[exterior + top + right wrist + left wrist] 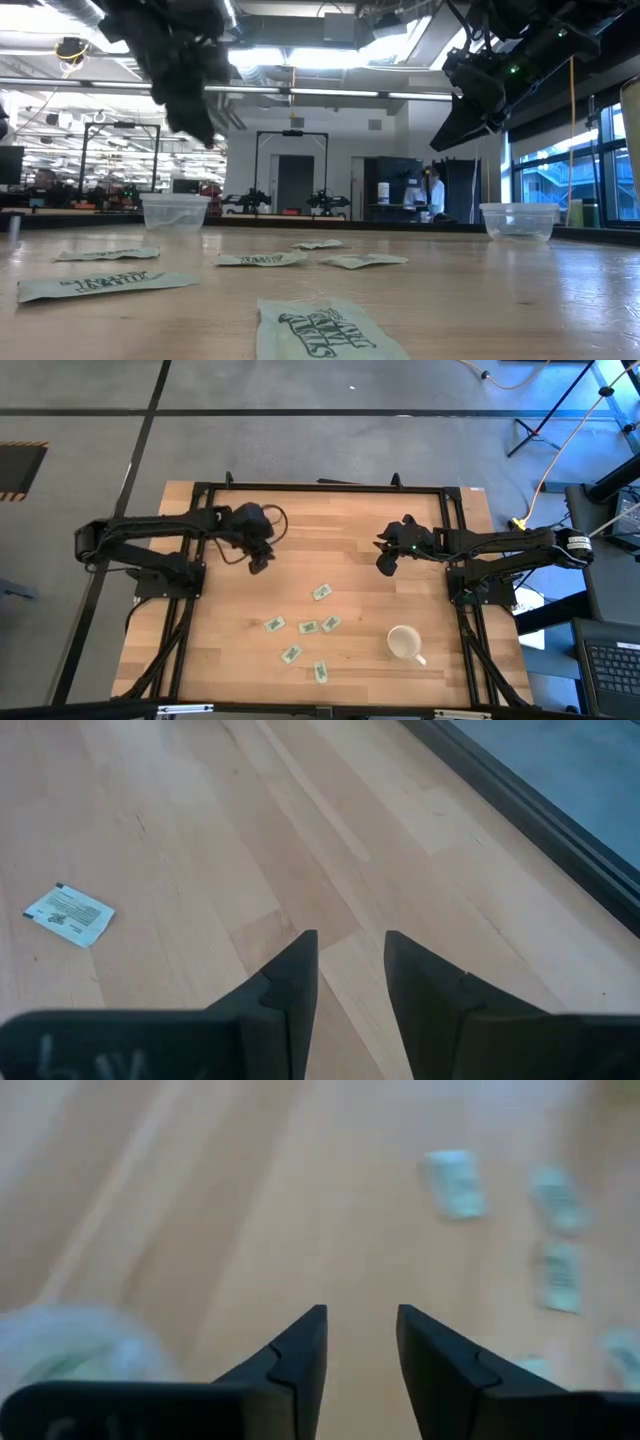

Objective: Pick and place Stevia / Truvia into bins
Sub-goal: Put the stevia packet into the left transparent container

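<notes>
Currently both arms hang above the wooden desk (350, 540), neither touching anything.

Left pincer (259, 565): raised over the left half of the desk, just beside one clear bin (175, 212). The left wrist view shows its fingers (300, 1355) parted by a narrow gap with bare wood between them; nothing is gripped. The blurred whitish rim of the bin sits at the edge of that view.

Right pincer (385, 565): raised over the right half of the desk. Its fingers (290, 985) also stand slightly apart over bare wood and hold nothing. One packet (69, 914) lies flat on the desk off to one side in the right wrist view.

Stevia packets (308, 627): six visible from above, scattered flat across the near-centre of the desk between the two arms, none touching a pincer. Whether any lie in the bins I cannot tell.

Second clear bin (519, 221): stands on the right side in the low view.

White mug (404, 643): with handle, sits right of the packets, apart from them.

A person (435, 192) stands far back in the room.
</notes>
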